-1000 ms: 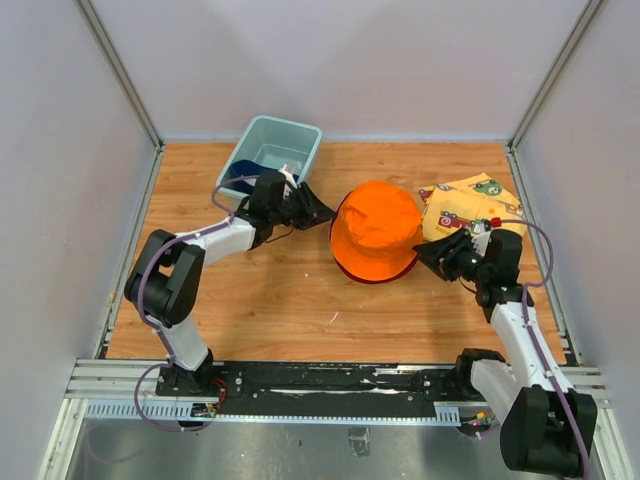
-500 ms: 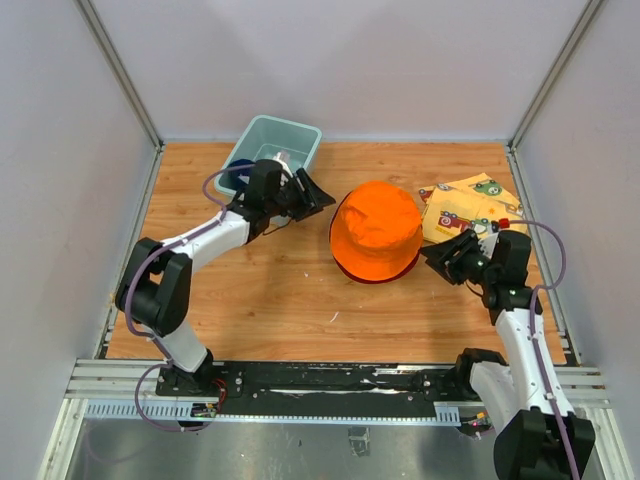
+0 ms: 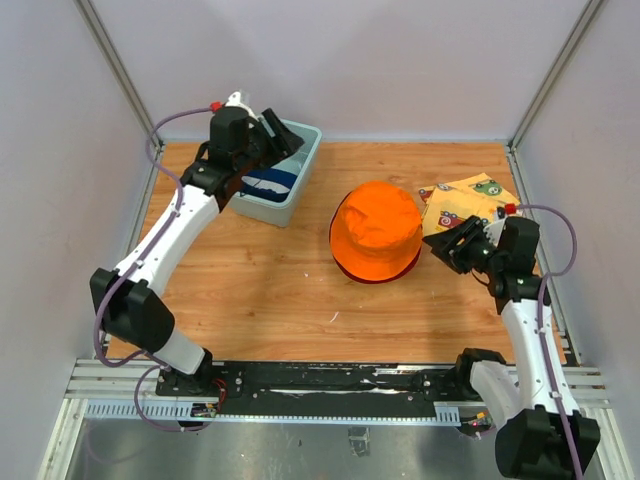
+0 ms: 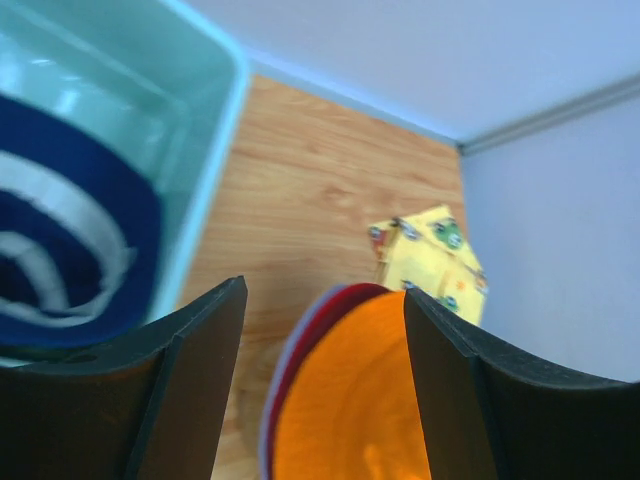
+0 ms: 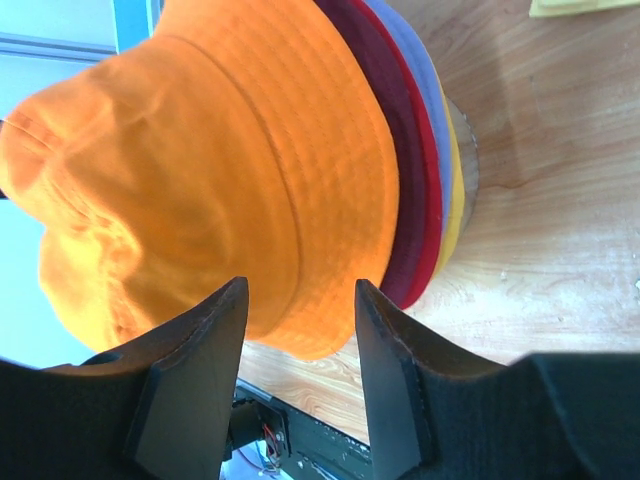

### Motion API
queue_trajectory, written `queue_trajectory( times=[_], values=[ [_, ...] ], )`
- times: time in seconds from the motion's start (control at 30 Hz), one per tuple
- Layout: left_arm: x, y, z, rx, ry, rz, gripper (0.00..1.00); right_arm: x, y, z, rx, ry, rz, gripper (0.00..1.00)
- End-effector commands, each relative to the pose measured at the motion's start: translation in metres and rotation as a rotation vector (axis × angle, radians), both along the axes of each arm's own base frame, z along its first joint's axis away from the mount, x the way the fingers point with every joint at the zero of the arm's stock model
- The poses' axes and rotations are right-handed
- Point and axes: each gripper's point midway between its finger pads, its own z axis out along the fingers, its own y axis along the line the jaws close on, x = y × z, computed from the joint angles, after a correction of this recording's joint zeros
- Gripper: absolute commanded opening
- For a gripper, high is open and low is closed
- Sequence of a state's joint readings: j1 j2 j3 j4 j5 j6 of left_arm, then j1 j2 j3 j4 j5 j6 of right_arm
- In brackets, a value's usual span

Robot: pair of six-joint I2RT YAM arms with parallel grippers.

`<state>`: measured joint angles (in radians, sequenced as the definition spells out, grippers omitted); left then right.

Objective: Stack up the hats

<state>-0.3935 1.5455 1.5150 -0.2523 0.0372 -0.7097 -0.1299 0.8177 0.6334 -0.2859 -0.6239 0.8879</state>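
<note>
An orange hat tops a stack in the middle of the table. In the right wrist view the orange hat lies over maroon, red, lavender and yellow brims. A navy hat with a pale inner band lies in the teal tub; it also shows in the left wrist view. My left gripper is open and empty, raised above the tub; its jaws frame the distant stack. My right gripper is open and empty, just right of the stack.
A flat yellow cloth with red cars lies at the back right, behind my right gripper, and shows in the left wrist view. Grey walls close in the table on three sides. A wooden round base peeks from under the stack.
My left arm has risen and swung back-left, from beside the orange hat to above the tub. My right gripper has drawn back a little to the right.
</note>
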Motion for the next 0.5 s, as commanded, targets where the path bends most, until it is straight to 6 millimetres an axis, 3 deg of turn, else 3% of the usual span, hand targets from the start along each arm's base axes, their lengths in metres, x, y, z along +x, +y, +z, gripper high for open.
queue_trajectory(
  times=[0.0,0.1,0.23,0.47],
  values=[
    [-0.007,0.07,-0.069,0.114,0.23,0.179,0.68,0.016,-0.016,0.021,-0.054,-0.042,-0.037,0.48],
    [-0.012,0.105,-0.089,0.019,0.307,0.276,0.67,0.026,-0.019,0.031,-0.068,-0.047,-0.037,0.48],
    [-0.014,0.132,-0.102,-0.064,0.357,0.359,0.67,0.035,-0.02,0.037,-0.072,-0.045,-0.032,0.49],
    [-0.002,0.139,-0.114,-0.078,0.395,0.389,0.68,0.039,-0.019,0.038,-0.065,-0.044,-0.022,0.49]
  ],
)
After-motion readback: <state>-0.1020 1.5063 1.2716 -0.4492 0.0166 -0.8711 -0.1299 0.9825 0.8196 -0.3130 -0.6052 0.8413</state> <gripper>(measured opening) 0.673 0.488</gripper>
